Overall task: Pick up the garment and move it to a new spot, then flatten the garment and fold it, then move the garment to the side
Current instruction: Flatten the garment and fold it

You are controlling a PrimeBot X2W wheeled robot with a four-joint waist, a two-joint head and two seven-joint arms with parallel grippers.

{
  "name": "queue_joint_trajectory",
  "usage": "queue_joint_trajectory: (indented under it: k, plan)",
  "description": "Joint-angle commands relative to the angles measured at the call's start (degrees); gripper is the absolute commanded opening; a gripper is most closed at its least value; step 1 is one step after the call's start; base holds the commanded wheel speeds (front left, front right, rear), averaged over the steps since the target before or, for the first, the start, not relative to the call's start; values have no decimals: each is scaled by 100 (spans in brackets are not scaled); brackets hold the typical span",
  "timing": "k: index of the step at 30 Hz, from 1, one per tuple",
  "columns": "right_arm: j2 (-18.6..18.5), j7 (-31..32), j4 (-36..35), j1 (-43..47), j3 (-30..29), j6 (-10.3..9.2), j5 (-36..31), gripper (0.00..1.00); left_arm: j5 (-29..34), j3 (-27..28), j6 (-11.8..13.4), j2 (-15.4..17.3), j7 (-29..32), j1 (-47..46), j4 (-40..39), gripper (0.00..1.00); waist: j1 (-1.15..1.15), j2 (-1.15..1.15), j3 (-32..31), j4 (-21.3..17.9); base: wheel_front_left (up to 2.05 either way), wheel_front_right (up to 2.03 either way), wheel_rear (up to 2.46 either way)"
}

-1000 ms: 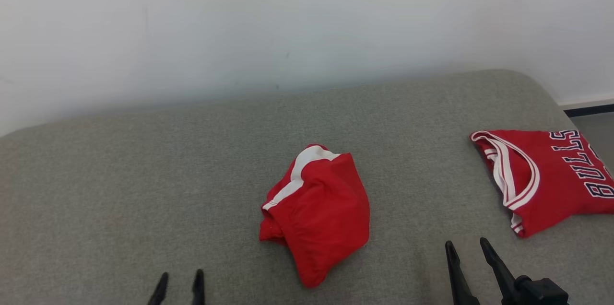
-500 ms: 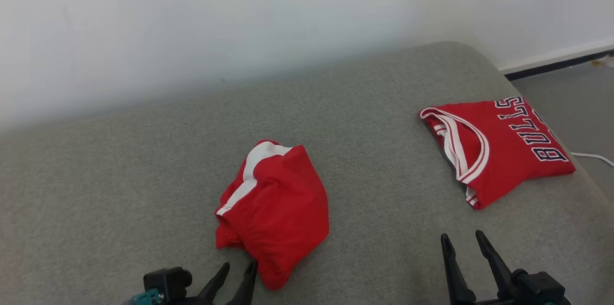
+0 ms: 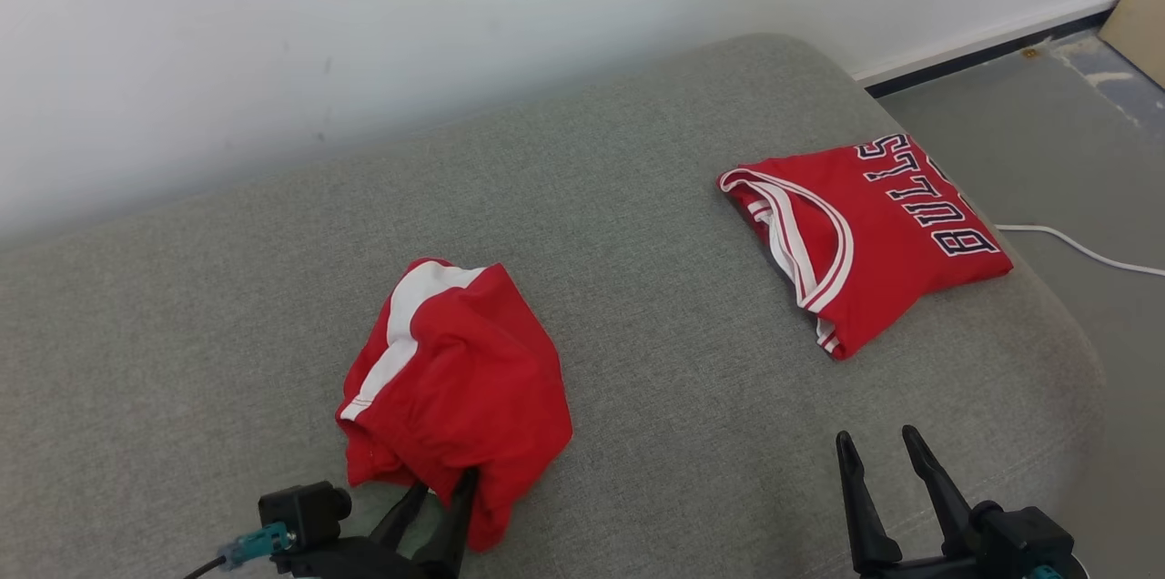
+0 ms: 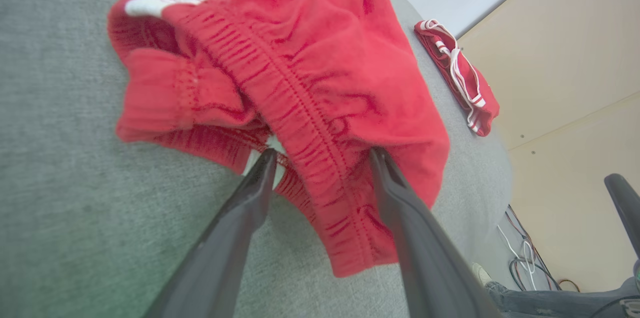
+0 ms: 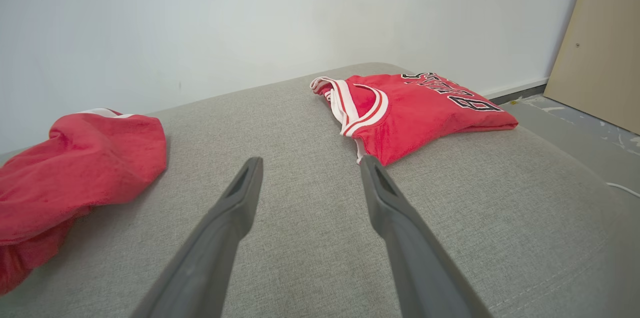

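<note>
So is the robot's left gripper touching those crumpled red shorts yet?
Touching. In the left wrist view the left gripper stands open astride the waistband of the red shorts, its fingertips pressed into the cloth.

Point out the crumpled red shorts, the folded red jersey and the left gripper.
crumpled red shorts [image 3: 473,360], head view, on the plain red cloth at its middle.
folded red jersey [image 3: 887,238], head view, on the red front beside the lettering.
left gripper [image 4: 324,152], left wrist view, midway between its fingertips.
</note>
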Motion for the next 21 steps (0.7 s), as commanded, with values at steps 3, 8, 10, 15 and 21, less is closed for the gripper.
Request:
queue_joint_trajectory:
  k: [3, 8, 10, 15, 21]
  plan:
    - [28, -26, -1, -34, -17, -16, -9, 100, -96, -133, 9, 74, -70, -122, -66, 37, -1, -1, 40, -37, 0, 0, 0]
    - [42, -26, 16, -61, 2, -16, -7, 100, 5, -222, 9, 192, -388, -258, -124, 0, -1, -1, 23, -23, 0, 0, 0]
    - [46, -26, 25, -65, 5, -16, -13, 100, 199, -196, 69, 245, -596, -353, -176, 0, -1, -1, 11, -10, 0, 0, 0]
    - [54, -26, 21, -44, -8, -16, -31, 100, 623, -262, 247, 359, -817, -711, -504, 0, -1, -1, -22, 35, 0, 0, 0]
    - [71, -26, 17, -45, 1, -16, -58, 100, 894, -394, 268, 349, -617, -1531, -1019, 0, -1, -1, -50, 75, 0, 0, 0]
